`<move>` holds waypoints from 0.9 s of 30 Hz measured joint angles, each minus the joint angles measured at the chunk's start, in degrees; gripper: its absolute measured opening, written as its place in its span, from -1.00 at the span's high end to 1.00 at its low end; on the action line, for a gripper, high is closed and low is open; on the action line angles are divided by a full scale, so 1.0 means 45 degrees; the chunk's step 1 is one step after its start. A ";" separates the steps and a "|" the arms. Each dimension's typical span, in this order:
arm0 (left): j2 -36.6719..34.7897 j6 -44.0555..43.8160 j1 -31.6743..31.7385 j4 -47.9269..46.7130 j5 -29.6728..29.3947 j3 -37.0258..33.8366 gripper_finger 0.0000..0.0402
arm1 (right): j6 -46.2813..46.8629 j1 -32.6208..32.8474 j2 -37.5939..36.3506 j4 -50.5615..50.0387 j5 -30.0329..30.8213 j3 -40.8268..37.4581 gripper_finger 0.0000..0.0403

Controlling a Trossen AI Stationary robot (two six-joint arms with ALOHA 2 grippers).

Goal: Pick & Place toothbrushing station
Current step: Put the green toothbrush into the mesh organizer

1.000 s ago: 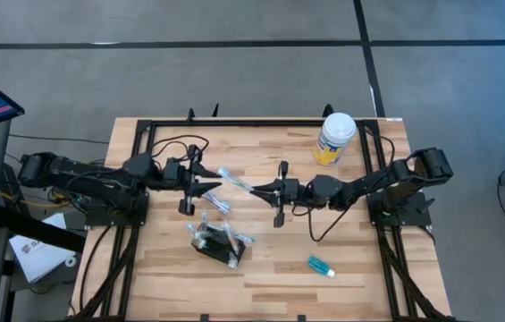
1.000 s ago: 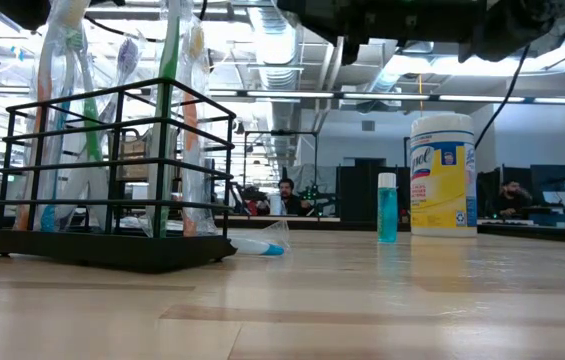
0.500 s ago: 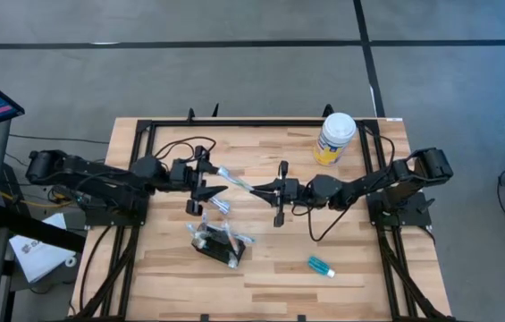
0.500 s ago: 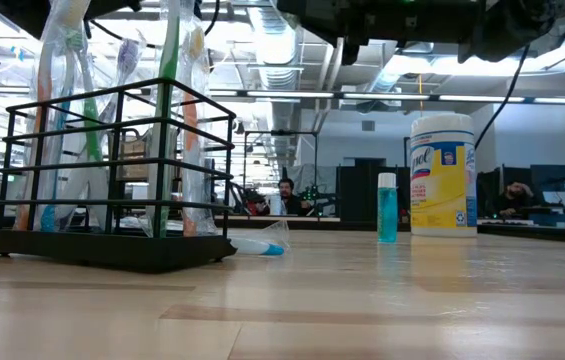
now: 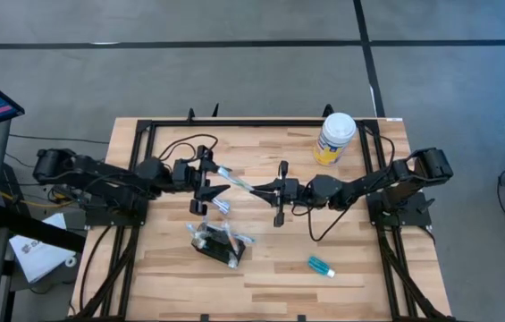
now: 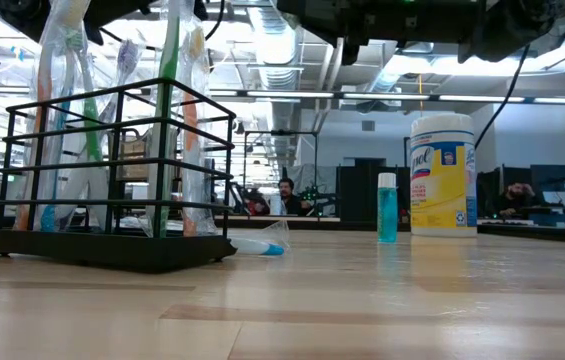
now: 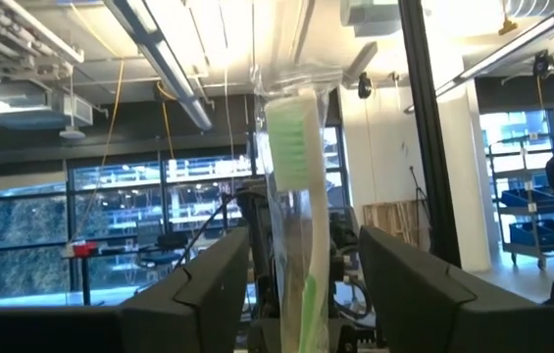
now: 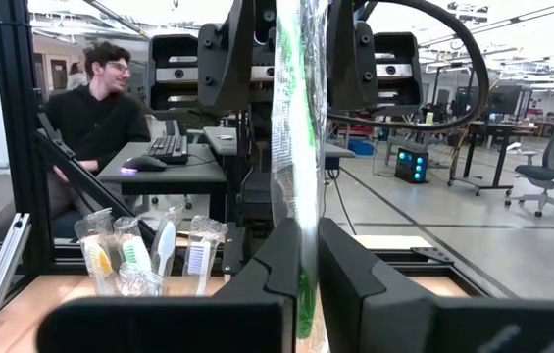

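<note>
On the left of the table [image 5: 261, 277] the left arm reaches toward the middle, and its gripper [image 5: 206, 182] stands with fingers [image 7: 193, 294] spread apart on either side of a wrapped toothbrush [image 5: 232, 179], not pinching it; from the left wrist the green-bristled brush in its clear sleeve rises between the two dark fingers with a gap on each side. Just below that gripper, nearer the front edge, the station [image 5: 217, 241] sits on the wood: a black wire rack with several wrapped brushes standing upright in it, seen at the left in the low view [image 6: 112, 165]. One more wrapped brush [image 6: 257, 243] lies flat just beside its base. In the middle, the right gripper [image 5: 257, 188] is clamped on the other end of the same toothbrush, its fingers [image 8: 281, 260] pressed against the sleeve. Further right, a small teal bottle [image 5: 320, 266] stands near the front, and a white-lidded wipes canister [image 5: 334, 138] stands at the back right corner.
</note>
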 joint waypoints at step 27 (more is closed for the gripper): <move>0.0681 -0.0053 0.0000 0.0802 0.0167 0.0363 0.17 | 0.0041 0.0015 0.0000 -0.0039 0.0000 0.0000 0.94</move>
